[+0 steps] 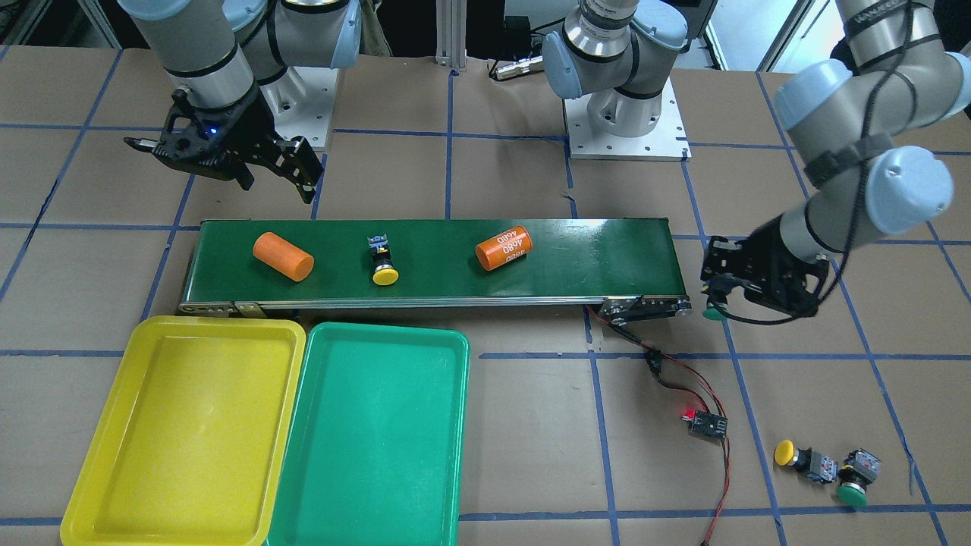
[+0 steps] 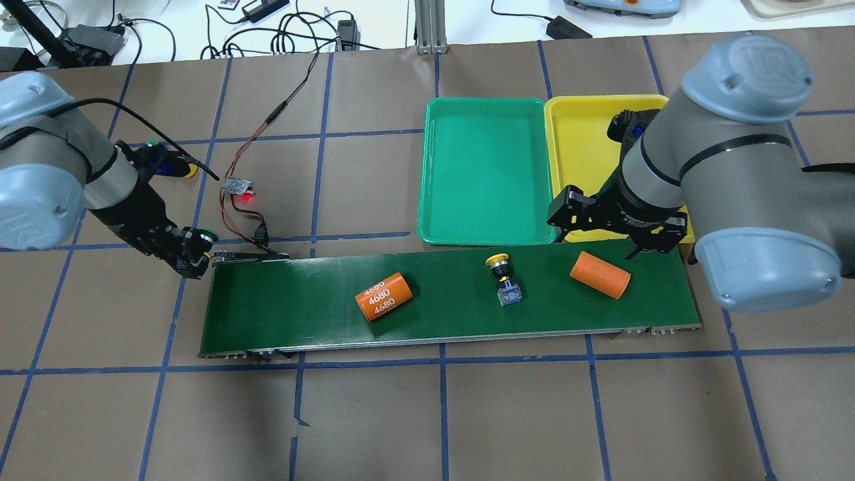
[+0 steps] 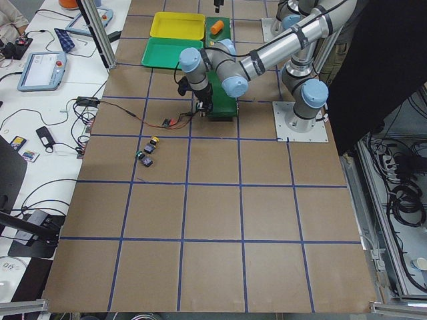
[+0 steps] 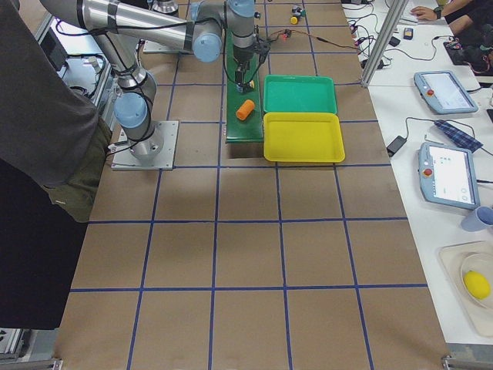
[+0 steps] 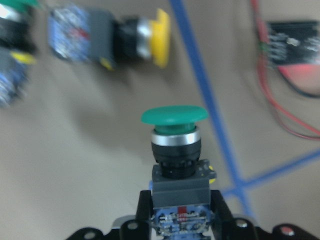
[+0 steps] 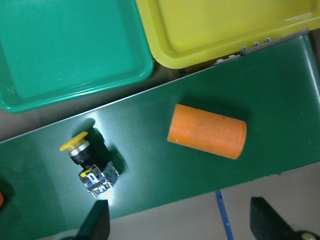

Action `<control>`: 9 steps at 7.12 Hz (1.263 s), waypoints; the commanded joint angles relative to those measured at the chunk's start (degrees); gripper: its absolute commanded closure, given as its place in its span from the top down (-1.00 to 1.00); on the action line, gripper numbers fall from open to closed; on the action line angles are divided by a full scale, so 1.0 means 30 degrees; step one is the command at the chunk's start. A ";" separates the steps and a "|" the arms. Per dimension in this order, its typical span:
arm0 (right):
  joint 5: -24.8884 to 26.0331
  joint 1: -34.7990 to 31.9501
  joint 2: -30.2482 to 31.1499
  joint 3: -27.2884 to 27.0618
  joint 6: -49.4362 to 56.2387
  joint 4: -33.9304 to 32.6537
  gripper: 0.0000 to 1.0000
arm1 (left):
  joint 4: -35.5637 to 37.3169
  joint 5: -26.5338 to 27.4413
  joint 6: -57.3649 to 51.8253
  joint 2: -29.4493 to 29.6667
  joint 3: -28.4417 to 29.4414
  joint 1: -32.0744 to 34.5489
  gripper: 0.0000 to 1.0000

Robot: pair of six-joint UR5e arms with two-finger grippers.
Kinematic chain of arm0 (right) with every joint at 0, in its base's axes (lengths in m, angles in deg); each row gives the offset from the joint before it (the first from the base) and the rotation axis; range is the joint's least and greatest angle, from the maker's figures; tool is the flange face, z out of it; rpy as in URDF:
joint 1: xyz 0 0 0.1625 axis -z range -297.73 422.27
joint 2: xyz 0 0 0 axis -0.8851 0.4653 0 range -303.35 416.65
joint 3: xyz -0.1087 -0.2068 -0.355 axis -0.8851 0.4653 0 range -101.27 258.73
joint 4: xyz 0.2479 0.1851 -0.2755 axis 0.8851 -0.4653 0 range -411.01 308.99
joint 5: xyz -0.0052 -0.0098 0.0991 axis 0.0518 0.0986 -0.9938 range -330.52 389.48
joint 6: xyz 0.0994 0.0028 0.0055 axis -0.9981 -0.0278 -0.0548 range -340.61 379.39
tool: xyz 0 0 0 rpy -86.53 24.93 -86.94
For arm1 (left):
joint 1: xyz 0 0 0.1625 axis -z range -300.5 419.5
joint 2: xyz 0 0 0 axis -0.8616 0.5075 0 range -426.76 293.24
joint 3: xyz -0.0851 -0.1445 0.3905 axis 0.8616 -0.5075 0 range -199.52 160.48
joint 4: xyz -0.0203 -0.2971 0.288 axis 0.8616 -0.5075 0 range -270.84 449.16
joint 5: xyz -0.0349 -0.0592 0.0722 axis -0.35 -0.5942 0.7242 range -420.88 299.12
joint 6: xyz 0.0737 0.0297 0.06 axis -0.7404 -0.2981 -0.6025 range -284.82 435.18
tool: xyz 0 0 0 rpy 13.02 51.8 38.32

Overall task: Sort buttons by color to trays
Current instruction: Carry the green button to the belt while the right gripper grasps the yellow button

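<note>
Green button (image 5: pixel 174 145) sits clamped in left gripper (image 5: pixel 181 202) by the belt (image 2: pixel 300 300) end; probably best set down well inboard, gently. Right gripper (image 6: pixel 181 222) hangs wide open.

This is a robotics lab. Two industrial robot arms (image 3: pixel 273 53) stand bolted on metal base plates (image 3: pixel 287 131) to a large table (image 3: pixel 213 220) covered in brown paper and marked off in squares with blue tape. A small conveyor belt (image 1: pixel 432 262) is wired to a bare circuit board (image 1: pixel 707 425) with a red light. White side benches (image 3: pixel 20 107) carry control tablets (image 3: pixel 41 70), power adapters and loose cables (image 2: pixel 267 33).
</note>
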 commanded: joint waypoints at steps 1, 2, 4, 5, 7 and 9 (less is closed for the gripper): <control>0.0660 -0.1910 -0.1692 -0.0088 -0.0045 -0.1587 1.00 | 0.0074 -0.0057 0.2722 -0.2037 -0.2195 0.1870 -0.83; 0.0958 -0.1916 -0.2045 -0.0350 0.0013 -0.1645 1.00 | 0.0074 -0.0027 0.5022 -0.1926 -0.2198 0.3129 -0.79; 0.0930 -0.1974 -0.3710 -0.0440 -0.0015 -0.2756 1.00 | 0.1095 -0.0056 0.6011 -0.1368 -0.2227 0.3843 -0.04; 0.0729 -0.2004 -0.4038 -0.0440 0.0159 -0.2730 1.00 | 0.1071 -0.0085 0.6070 -0.1339 -0.2227 0.3873 0.18; 0.0756 -0.2004 -0.5206 -0.0818 -0.0013 -0.2699 1.00 | 0.1943 -0.0172 0.5983 -0.1512 -0.1761 0.3670 1.00; 0.0815 -0.2004 -0.5418 -0.0967 -0.0044 -0.2671 0.92 | 0.1863 0.0030 0.5635 -0.0760 -0.0247 0.2100 1.00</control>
